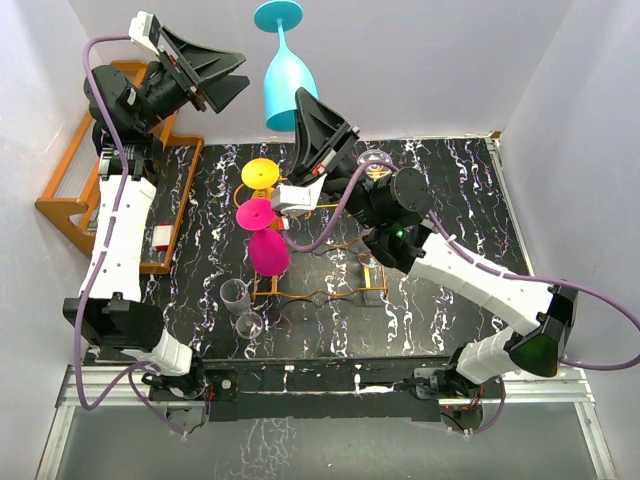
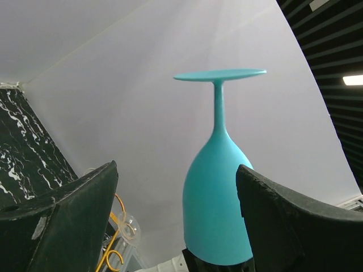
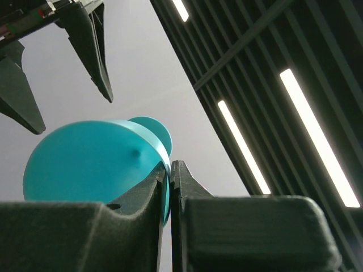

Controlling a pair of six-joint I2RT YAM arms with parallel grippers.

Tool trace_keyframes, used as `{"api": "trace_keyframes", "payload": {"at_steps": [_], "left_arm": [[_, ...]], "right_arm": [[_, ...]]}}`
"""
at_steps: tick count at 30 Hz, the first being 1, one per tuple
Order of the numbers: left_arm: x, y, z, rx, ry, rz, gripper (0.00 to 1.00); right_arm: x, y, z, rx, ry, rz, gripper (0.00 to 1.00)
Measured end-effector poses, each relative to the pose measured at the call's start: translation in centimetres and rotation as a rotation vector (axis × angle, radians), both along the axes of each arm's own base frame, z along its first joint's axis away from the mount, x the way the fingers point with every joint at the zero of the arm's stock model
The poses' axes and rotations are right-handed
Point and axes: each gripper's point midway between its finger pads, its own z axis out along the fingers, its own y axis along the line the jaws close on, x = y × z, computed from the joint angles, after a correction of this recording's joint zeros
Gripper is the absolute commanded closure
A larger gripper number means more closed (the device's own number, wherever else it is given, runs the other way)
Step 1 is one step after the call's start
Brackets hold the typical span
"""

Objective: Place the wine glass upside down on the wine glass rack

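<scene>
A teal wine glass (image 1: 288, 85) hangs upside down high above the table, foot up. My right gripper (image 1: 306, 105) is shut on its rim from below; in the right wrist view the fingers (image 3: 170, 164) pinch the teal wall (image 3: 85, 164). My left gripper (image 1: 243, 72) stands open just left of the bowl, not touching it. In the left wrist view the glass (image 2: 218, 209) shows beyond the spread fingers (image 2: 177, 167). The wine glass rack (image 1: 320, 295), thin gold wire, stands on the table below, and its loops (image 2: 113, 249) show in that view too.
A pink glass (image 1: 268, 245) and a yellow glass (image 1: 262, 175) hang inverted at the rack's left end. Two clear glasses (image 1: 240, 305) stand on the table near its front left. A slatted wooden rack (image 1: 70, 200) sits at the far left by the wall.
</scene>
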Motion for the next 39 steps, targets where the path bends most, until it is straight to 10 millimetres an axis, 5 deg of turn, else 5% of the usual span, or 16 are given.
{"api": "trace_keyframes", "payload": {"at_steps": [6,13,33,39], "left_arm": [[0.9,0.0,-0.6,-0.006,0.026,0.000,0.20],[1.3,-0.1,-0.7,-0.011,0.027,-0.002,0.35],[0.8,-1.0,-0.7,0.003,0.003,-0.028,0.40],[0.7,-1.9,-1.8,0.020,0.020,-0.051,0.65]], "right_arm": [[-0.7,2.1,-1.0,-0.064,-0.031,-0.037,0.92],[0.1,5.2,-4.1,-0.168,-0.004,-0.054,0.92],[0.2,6.7,-5.4,-0.236,-0.021,-0.077,0.92],[0.6,7.6,-6.4,-0.268,-0.017,-0.083,0.92]]}}
